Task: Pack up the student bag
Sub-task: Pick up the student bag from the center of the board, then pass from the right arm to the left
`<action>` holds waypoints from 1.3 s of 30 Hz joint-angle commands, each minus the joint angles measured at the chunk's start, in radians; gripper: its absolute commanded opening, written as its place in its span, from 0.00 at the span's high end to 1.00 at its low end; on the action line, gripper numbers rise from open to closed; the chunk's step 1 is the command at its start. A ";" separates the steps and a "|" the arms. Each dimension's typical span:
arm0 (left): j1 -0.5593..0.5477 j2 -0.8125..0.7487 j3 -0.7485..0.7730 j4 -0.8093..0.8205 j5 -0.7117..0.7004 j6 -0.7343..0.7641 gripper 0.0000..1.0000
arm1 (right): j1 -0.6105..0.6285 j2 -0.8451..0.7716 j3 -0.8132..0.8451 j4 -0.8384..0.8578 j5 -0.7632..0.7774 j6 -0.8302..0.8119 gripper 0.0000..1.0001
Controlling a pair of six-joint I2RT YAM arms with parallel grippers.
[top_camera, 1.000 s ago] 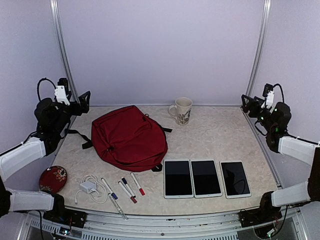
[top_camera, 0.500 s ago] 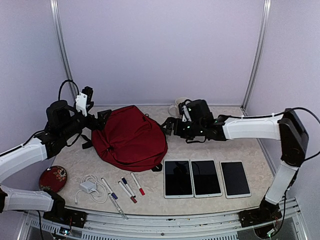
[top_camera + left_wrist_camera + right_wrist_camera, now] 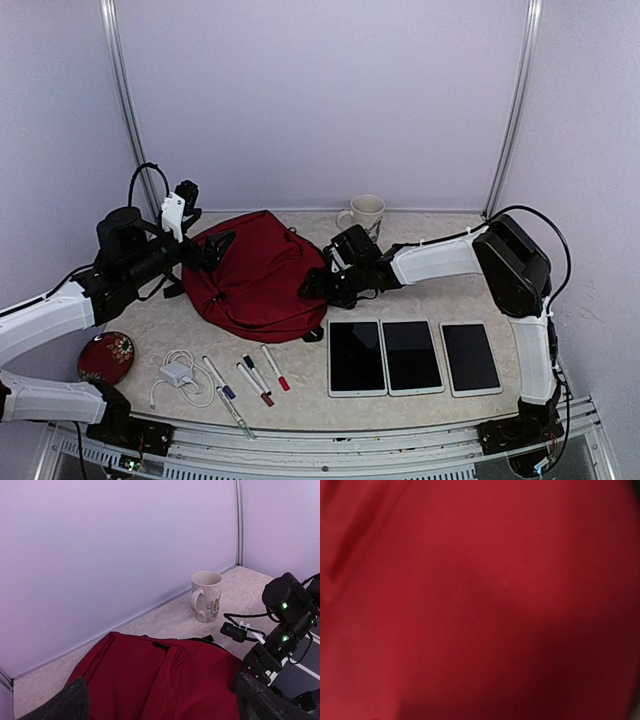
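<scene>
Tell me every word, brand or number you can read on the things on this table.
No text can be read.
The cream ceramic mug has a dark print, too blurred to read.
Any labels on the marker pens are too small to read.
The dark-red fabric backpack and three dark-screened tablets show no writing.

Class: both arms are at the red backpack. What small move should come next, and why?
Probably close the right hand on the student bag: the bag lies shut, red cloth fills that hand's camera, and the left hand hangs open opposite.

dark-red student bag [image 3: 255,275], lying flat
</scene>
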 commanded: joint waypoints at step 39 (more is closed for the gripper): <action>-0.490 -0.081 0.412 -0.403 -0.026 0.245 0.01 | 0.019 -0.752 0.432 -0.377 -0.468 -1.045 1.00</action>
